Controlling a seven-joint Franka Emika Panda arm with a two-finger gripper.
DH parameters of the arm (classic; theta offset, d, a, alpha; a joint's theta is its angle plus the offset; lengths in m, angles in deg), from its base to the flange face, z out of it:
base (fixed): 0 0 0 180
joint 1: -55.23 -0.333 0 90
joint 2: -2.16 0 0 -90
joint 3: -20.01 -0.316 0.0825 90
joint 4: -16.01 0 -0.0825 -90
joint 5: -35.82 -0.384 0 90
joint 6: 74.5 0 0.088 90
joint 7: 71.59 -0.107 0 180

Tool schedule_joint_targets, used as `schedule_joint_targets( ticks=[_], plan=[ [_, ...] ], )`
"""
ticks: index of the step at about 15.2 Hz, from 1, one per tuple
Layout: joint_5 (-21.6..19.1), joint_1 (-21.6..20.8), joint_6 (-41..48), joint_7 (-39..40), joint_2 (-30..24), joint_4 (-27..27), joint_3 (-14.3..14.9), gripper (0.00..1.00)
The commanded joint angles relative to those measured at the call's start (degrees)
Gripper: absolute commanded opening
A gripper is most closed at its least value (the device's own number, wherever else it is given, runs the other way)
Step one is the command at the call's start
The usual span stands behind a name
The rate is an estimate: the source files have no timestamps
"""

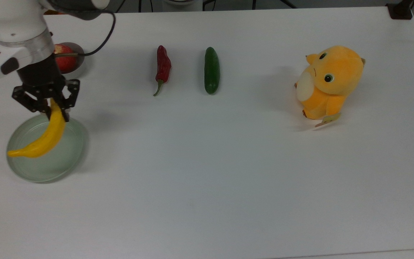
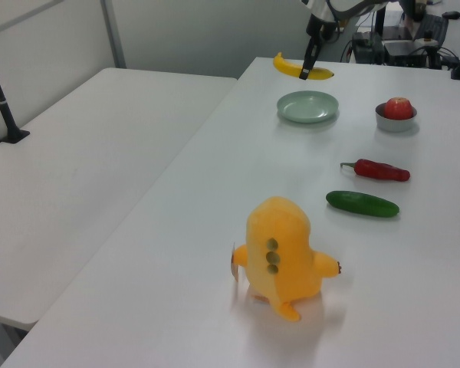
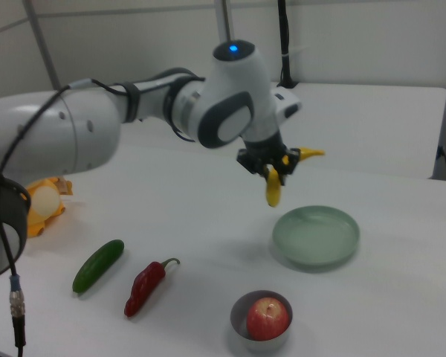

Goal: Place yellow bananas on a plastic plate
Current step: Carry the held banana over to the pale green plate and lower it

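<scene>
- The gripper [image 1: 53, 108] is clamped on the upper end of the yellow banana [image 1: 45, 138], fingers closed against it on both sides.
- In the top view, the banana is seen overlapping the plastic plate [image 1: 68, 158], curving down toward the top view's left edge of the plate.
- In the left view, the banana [image 2: 291, 68] is held in the air, clearly above the plate [image 2: 307, 107] and not touching it; the gripper [image 2: 306, 73] is seen on its right part.
- In the right view, the banana [image 3: 276, 186] hangs from the gripper [image 3: 273, 170], up and to the right view's left of the plate [image 3: 316, 236]; its far tip sticks out to the right view's right.
- The plate is lying flat on the white table [image 1: 228, 162], nothing resting in it.
- A red apple [image 1: 64, 61] is sitting in a small steel bowl [image 1: 77, 66], just behind the plate in the top view, partly hidden by the arm.
- A red chili pepper [image 1: 162, 68] and a dark green cucumber [image 1: 211, 70] are laid side by side, apart from each other, near the table's middle.
- An orange plush toy [image 1: 331, 81] is set well apart, toward the top view's right.
</scene>
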Motion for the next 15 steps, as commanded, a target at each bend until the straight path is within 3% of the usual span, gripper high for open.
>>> schedule_joint_targets(
  ticks=[1,6,12,13,14,15],
  plan=[
    [-1.17,1.70,-4.75,2.52,4.56,-1.22,-0.01,0.04],
    [-1.09,2.58,-8.71,2.79,8.95,-1.04,0.34,0.04],
    [-0.38,2.58,-8.63,3.84,9.49,1.24,0.69,0.06],
    [-0.38,2.58,-8.63,3.85,9.49,1.59,0.87,0.12],
    [-0.38,2.58,-8.63,3.76,9.49,1.59,0.87,0.25],
    [-0.64,2.67,-8.63,3.58,9.49,1.59,0.87,0.58]
  ],
)
